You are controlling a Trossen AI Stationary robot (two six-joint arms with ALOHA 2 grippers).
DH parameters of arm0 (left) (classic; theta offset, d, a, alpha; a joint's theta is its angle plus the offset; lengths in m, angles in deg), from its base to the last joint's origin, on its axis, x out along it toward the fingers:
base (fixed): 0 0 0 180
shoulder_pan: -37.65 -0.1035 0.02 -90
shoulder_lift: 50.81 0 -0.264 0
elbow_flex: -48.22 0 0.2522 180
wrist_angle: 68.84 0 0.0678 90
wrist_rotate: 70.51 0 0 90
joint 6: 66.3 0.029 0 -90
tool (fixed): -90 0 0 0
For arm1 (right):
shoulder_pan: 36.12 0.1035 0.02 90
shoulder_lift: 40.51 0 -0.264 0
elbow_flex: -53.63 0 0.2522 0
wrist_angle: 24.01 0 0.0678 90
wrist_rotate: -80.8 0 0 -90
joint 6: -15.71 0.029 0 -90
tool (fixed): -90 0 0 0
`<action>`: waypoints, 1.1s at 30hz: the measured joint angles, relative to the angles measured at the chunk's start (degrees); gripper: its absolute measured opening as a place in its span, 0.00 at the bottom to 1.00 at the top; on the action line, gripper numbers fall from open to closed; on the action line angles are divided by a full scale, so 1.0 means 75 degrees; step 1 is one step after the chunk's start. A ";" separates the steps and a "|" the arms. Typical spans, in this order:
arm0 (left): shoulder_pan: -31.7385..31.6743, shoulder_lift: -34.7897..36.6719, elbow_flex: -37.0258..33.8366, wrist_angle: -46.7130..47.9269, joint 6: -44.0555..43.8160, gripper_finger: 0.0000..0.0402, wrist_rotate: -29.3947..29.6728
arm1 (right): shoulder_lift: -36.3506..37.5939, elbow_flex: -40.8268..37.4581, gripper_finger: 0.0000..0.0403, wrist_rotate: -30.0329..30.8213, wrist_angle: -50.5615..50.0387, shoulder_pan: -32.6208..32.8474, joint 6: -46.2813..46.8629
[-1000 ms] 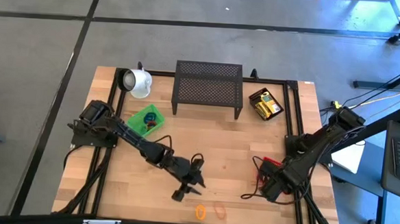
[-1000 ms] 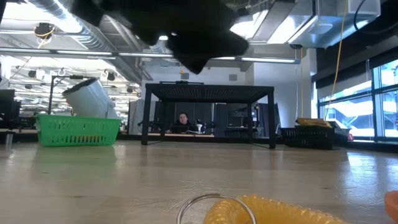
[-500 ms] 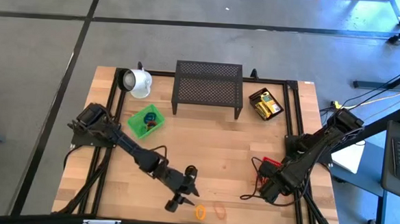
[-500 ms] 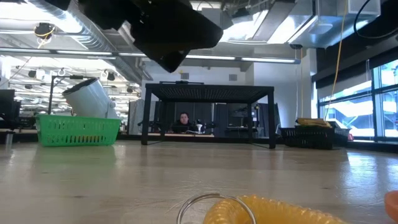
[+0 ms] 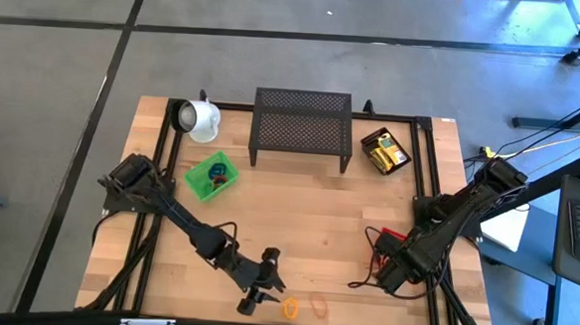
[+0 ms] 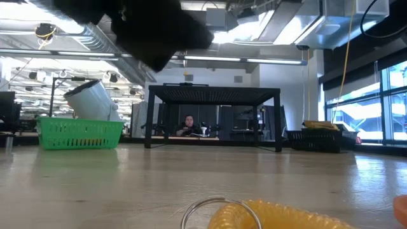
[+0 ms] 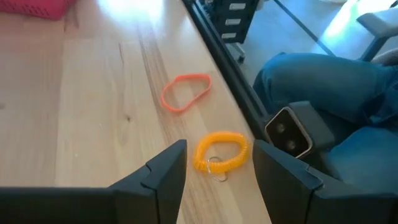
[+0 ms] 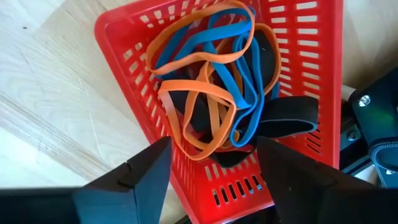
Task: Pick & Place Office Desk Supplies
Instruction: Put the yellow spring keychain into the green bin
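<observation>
A yellow-orange coiled loop (image 7: 221, 152) with a small metal ring lies on the wood near the table's front edge, also seen in the high view (image 5: 290, 307). An orange band (image 7: 185, 92) lies flat just beyond it. My left gripper (image 7: 219, 155) hovers open, slanting down, with the coil just ahead of its fingers and untouched. My right gripper (image 8: 214, 171) points down, open, above a red basket (image 8: 305, 81) at the right that holds orange, blue and black bands (image 8: 211, 93). Yellow boxes sit in a black tray (image 5: 385, 151) at the far right.
A green basket (image 5: 211, 173), a tipped white mug (image 5: 201, 120) and a black mesh shelf (image 5: 302, 130) stand along the far side. The table's front edge with its black rail (image 7: 233, 93) runs close beside the coil. A person's legs (image 7: 323, 87) show beyond it.
My left gripper has swung toward the table's near edge and come up to the yellow-orange coil. The coil and the orange band have stayed where they were.
</observation>
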 joint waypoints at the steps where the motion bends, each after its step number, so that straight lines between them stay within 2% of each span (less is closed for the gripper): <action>1: 0.0014 -0.0089 0.0000 -0.0056 -0.0017 0.44 0.0017 | 0.0000 0.0000 0.60 0.0000 -0.0003 0.0000 0.0000; 9: -0.0094 -0.0984 0.0005 -0.1140 0.0139 0.44 -0.0186 | 0.0000 0.0000 0.60 0.0000 0.0004 -0.0003 0.0000; 13: -0.0233 -0.1503 0.0316 -0.1380 0.0205 0.44 -0.0591 | 0.0000 0.0000 0.60 0.0003 0.0021 -0.0003 -0.0002; 16: -0.0342 -0.2006 0.0688 -0.1385 0.0205 0.44 -0.1185 | 0.0000 0.0000 0.60 0.0053 0.0023 -0.0003 -0.0003; 21: -0.0482 -0.2445 0.1143 -0.1091 0.0568 0.44 -0.1924 | 0.0000 0.0000 0.60 0.0362 0.0051 -0.0003 -0.0001; 27: -0.0703 -0.2344 0.1212 -0.0349 0.1519 0.44 -0.1845 | 0.0000 0.0002 0.60 0.0408 0.0142 -0.0003 -0.0003; 33: -0.1002 -0.2288 0.1239 0.0672 0.1638 0.44 -0.1785 | 0.0000 0.0003 0.60 0.0408 0.0175 -0.0003 -0.0005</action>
